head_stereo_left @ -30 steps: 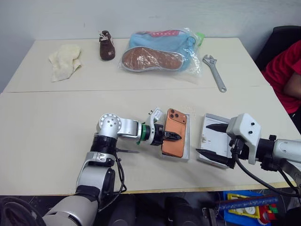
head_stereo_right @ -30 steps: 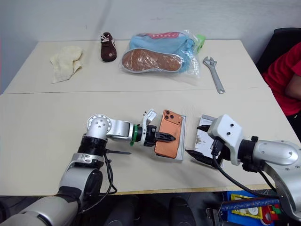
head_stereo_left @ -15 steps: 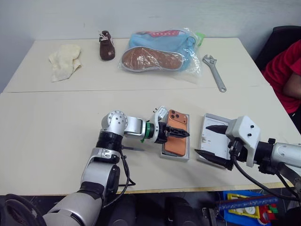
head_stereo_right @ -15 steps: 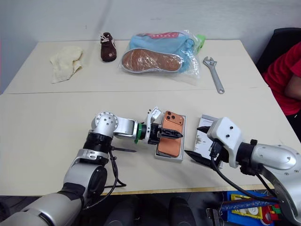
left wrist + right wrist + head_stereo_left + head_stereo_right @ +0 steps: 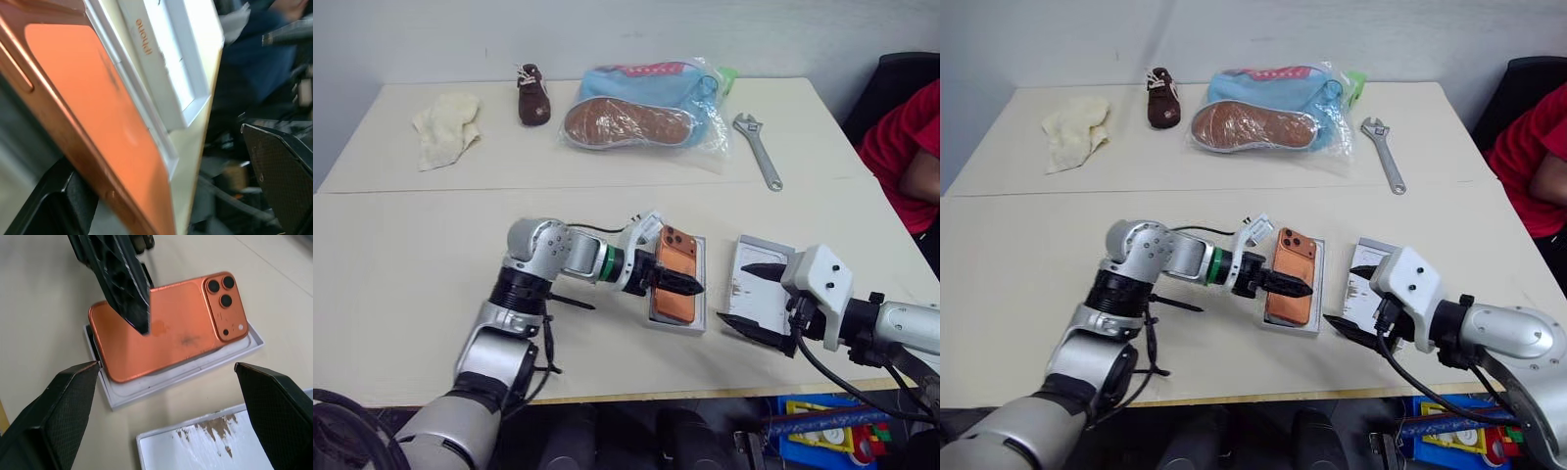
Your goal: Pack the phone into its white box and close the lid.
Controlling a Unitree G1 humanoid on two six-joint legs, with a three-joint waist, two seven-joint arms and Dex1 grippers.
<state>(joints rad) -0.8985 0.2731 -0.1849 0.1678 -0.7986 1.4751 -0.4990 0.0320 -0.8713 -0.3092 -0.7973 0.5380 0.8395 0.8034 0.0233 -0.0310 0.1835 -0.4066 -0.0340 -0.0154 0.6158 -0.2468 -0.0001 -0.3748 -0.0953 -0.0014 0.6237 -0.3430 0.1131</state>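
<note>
The orange phone [image 5: 166, 333] lies camera side up in the shallow white box [image 5: 161, 387] near the table's front edge, a little askew, with one long edge against the rim. My left gripper [image 5: 677, 285] hovers just over the phone, open. One of its black fingers [image 5: 129, 289] reaches across the phone's back without pinching it. The lid [image 5: 764, 294] lies just right of the box, inside face up, white with brown marks. My right gripper [image 5: 732, 292] is open at the lid's near left edge, holding nothing.
At the back of the table are a cream cloth [image 5: 445, 127], a small brown shoe [image 5: 533, 93], a bagged blue shoe [image 5: 636, 108] and a wrench [image 5: 759, 147]. A person in red [image 5: 901, 147] sits at the right. A blue bin [image 5: 822, 421] stands below the table's front edge.
My left gripper has opened and let go of the phone, which now lies flatter in the box. The left hand rolled and rose slightly. The right arm has not moved.
</note>
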